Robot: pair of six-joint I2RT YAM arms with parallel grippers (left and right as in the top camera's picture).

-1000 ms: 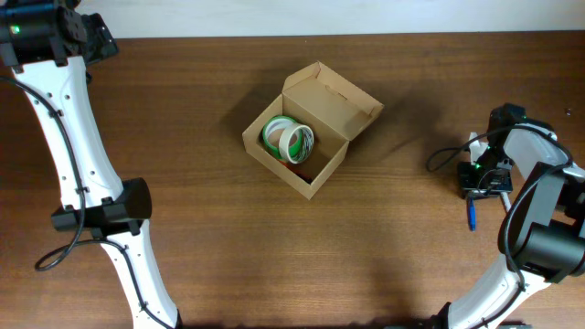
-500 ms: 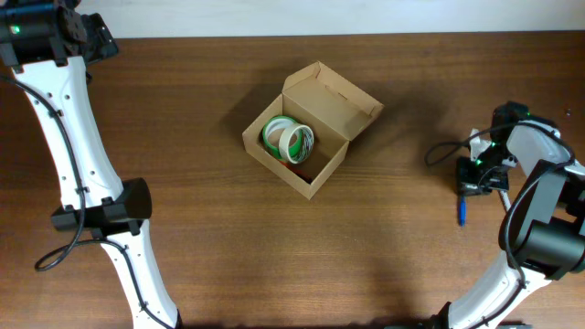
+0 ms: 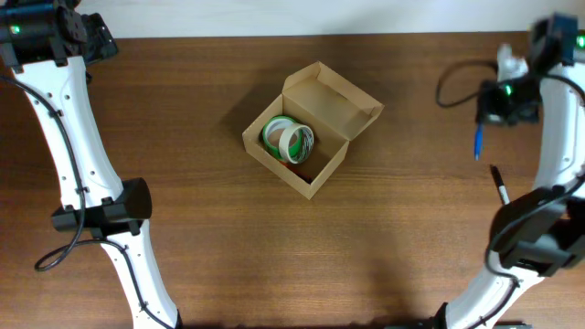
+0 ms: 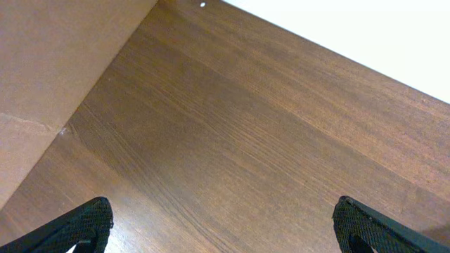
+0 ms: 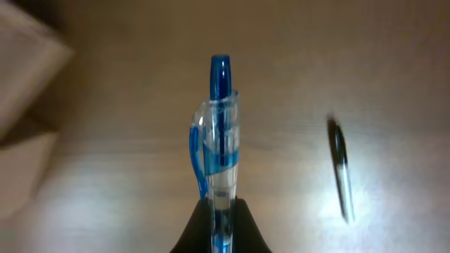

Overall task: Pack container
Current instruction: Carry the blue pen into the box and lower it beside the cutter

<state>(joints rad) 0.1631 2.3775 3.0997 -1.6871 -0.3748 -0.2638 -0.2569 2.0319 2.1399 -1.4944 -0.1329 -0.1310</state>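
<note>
The container is an open brown cardboard box at mid-table, its flap lid standing up at the back. Green and white tape rolls lie inside it. My right gripper hangs over the far right of the table, shut on a blue pen. In the right wrist view the blue pen sticks straight out from between the gripper's closed jaws. My left gripper is open over bare wood with nothing between its fingers; in the overhead view it sits at the far left corner.
A black pen lies on the table at the right, below the raised blue one, and shows in the right wrist view too. A plain light-brown panel fills the left of the left wrist view.
My right gripper has closed on the blue pen, lifted it and swung toward the table's far edge. The black pen now lies uncovered. The left arm has not moved.
</note>
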